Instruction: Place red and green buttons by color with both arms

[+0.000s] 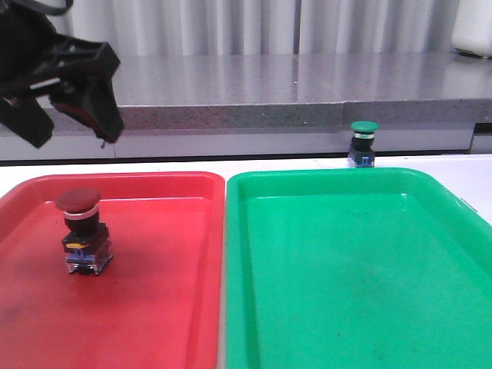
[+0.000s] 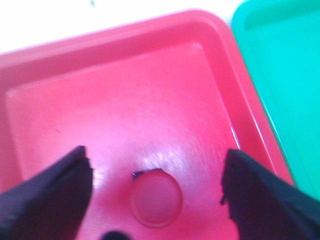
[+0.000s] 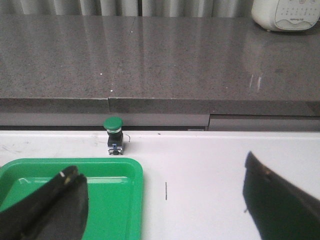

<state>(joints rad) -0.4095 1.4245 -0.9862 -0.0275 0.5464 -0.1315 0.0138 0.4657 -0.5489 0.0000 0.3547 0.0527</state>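
The red button (image 1: 79,201) stands upright in the left part of the red tray (image 1: 169,307). My left gripper (image 1: 75,132) hangs open and empty well above it. In the left wrist view the red cap (image 2: 156,197) lies below, between the spread fingers (image 2: 45,200), and the gripper (image 2: 156,155) holds nothing. The green button (image 1: 364,142) stands on the white table just behind the green tray (image 1: 346,292). My right gripper is out of the front view. In the right wrist view it (image 3: 160,167) is open and empty, well short of the green button (image 3: 114,135).
A grey stone ledge (image 1: 269,84) runs along the back of the table, close behind the green button. A white appliance (image 3: 285,15) sits on it at the far right. Part of the green tray lies under my right gripper's one finger.
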